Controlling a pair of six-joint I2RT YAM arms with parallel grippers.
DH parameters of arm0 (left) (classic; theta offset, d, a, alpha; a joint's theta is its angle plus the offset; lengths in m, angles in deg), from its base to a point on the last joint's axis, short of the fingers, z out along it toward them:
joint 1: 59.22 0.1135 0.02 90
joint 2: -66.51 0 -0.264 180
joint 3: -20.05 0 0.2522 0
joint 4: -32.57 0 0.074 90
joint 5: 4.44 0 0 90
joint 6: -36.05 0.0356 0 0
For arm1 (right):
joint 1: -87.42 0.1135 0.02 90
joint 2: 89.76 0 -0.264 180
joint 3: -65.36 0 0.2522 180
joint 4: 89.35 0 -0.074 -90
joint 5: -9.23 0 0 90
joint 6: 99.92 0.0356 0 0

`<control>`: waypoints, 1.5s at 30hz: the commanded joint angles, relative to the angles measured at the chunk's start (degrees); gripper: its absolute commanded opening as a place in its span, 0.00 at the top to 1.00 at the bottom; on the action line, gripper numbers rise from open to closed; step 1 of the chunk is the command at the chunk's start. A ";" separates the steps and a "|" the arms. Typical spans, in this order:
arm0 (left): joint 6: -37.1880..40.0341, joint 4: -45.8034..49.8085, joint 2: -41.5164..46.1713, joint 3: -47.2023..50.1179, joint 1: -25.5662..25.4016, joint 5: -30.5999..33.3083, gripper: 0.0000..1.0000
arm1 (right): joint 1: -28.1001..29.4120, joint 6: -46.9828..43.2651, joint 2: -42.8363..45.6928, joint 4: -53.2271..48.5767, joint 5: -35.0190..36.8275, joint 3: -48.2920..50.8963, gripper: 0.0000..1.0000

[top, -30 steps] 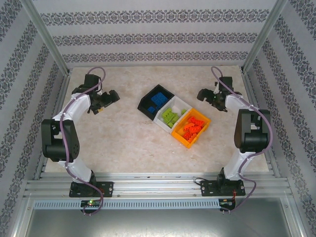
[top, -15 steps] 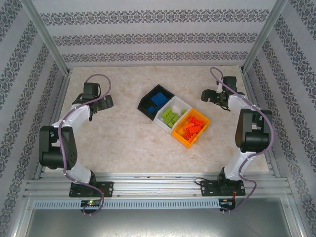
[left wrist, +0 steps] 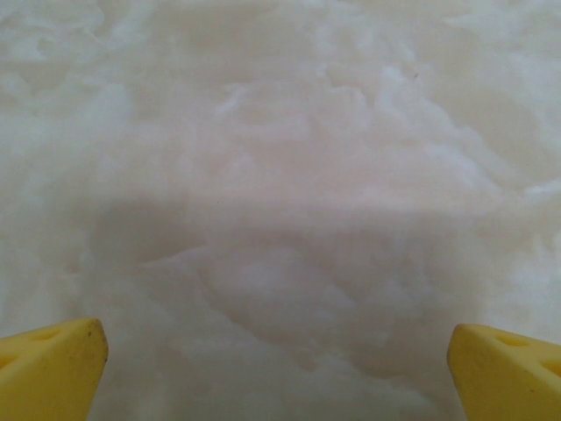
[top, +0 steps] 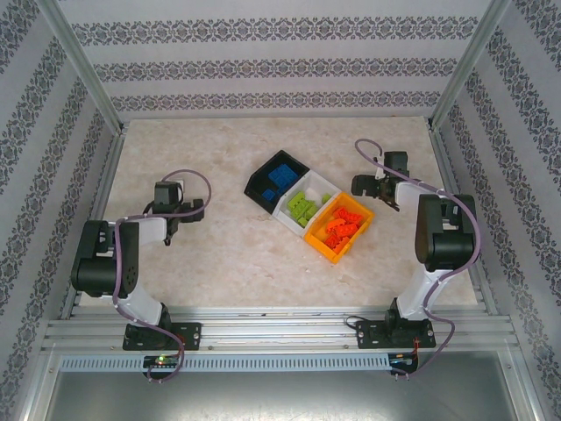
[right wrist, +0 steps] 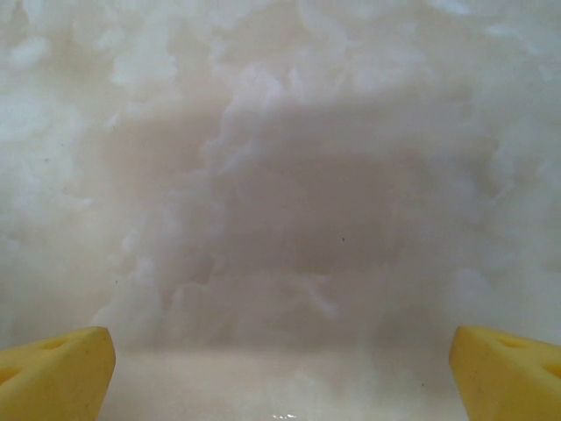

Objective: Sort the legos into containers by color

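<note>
Both arms crouch folded, left pincer (left wrist: pixel 276 351) and right pincer (right wrist: pixel 280 355) agape (yellow fingertips (left wrist: pixel 53 368) far apart).

Three bins stand on the bench (top: pixel 219 254) in a slanted row, touching side to side. From the middle bin (top: pixel 325 183), the far bin (top: pixel 255 188) lies behind-left and the near bin (top: pixel 319 246) in front-right. Legos (top: pixel 302 208) lie inside each. The left fingers (left wrist: pixel 48 368) hang well left of the middle bin, and the right fingers (right wrist: pixel 53 368) hang near its right.
</note>
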 commanded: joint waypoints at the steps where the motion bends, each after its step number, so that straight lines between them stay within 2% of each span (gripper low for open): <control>1: 2.56 -13.76 2.08 1.47 0.63 -3.26 0.00 | 0.81 -2.06 2.12 2.72 1.55 1.07 0.02; 4: 3.42 -22.60 4.17 7.33 0.62 -5.41 0.00 | 1.17 -2.91 2.69 3.51 0.65 1.71 0.02; 6: 3.19 -32.30 3.80 12.95 0.72 -5.33 0.00 | 1.49 -3.30 2.84 3.75 0.55 1.92 0.02; 7: 3.27 -41.01 1.73 15.97 0.70 -5.27 0.00 | 1.54 -3.51 2.93 3.81 0.48 2.03 0.02; 8: 2.75 -42.94 1.55 17.02 0.70 -3.74 0.00 | 1.70 -3.67 2.93 3.82 0.45 1.99 0.02; 9: 2.07 -39.86 2.56 16.48 0.74 -2.37 0.00 | 1.83 -3.82 3.01 3.87 0.39 2.07 0.02; 13: 1.62 -37.31 2.34 14.85 0.41 0.09 0.00 | 2.11 -4.37 3.69 4.89 0.29 3.01 0.02; 18: 1.82 -38.60 1.97 15.14 0.19 0.51 0.00 | 2.35 -4.38 7.68 11.18 1.10 8.37 0.02; 24: 1.84 -38.74 2.07 15.24 0.17 0.20 0.00 | 3.39 -5.29 16.04 25.95 3.18 20.52 0.02; 29: 2.82 -36.96 2.07 14.37 0.17 -2.20 0.00 | 3.57 -4.42 20.60 49.92 5.98 36.27 0.02; 30: 3.01 -36.90 2.07 14.28 0.17 -2.51 0.00 | 3.60 -4.47 20.32 51.76 5.98 37.29 0.02; 33: 3.05 -36.68 2.07 14.23 0.22 -2.86 0.00 | 3.56 -3.96 17.19 53.42 6.66 36.22 0.02; 39: 3.05 -36.71 2.00 14.11 0.22 -2.96 0.00 | 2.86 -3.52 17.60 52.46 6.09 36.08 0.02; 45: 3.05 -36.61 2.04 14.14 0.17 -2.87 0.00 | 3.21 -3.07 17.92 52.89 8.69 36.58 0.02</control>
